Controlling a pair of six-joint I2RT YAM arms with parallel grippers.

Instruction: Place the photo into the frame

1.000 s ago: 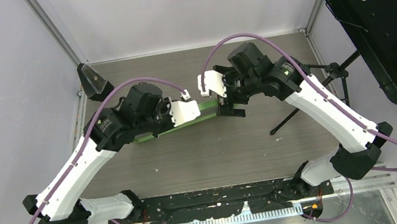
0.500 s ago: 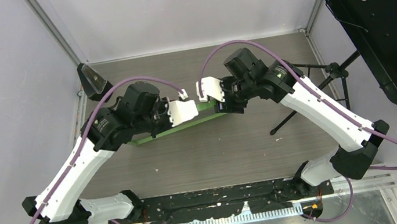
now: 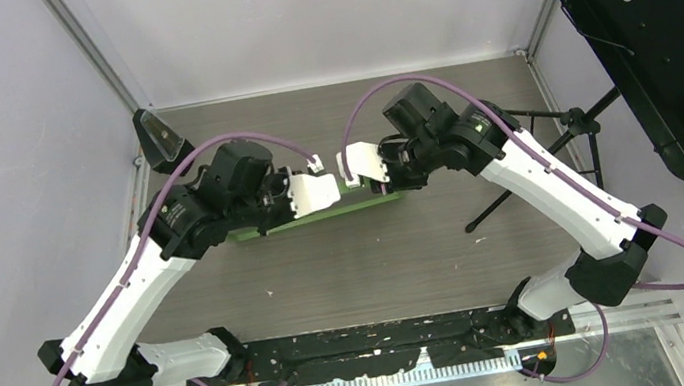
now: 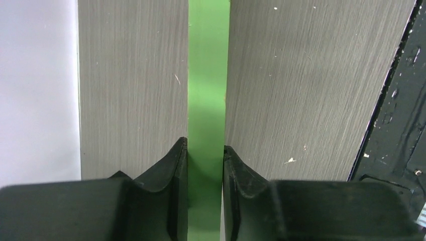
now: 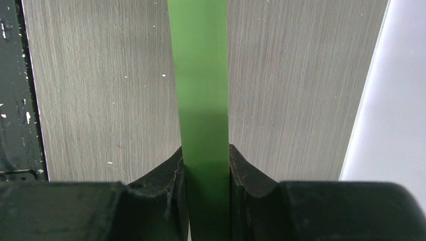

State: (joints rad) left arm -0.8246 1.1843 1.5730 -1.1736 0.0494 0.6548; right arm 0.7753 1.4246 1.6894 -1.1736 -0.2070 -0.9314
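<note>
The grey wood-grain table point(image 3: 359, 271) stretches away from the arm bases. Across its middle the frame point(image 3: 345, 206) stands on its long edge, seen from above as a thin green strip. The left claw point(image 4: 206, 148) is clenched on the frame's left part, its fingers point(image 4: 173, 165) pressed against both sides. The right claw point(image 5: 206, 150) grasps the right part the same way. Whether the frame's lower edge touches the table I cannot tell. Beyond the frame's left end, a small black wedge point(image 3: 159, 138) sits in the far corner.
</note>
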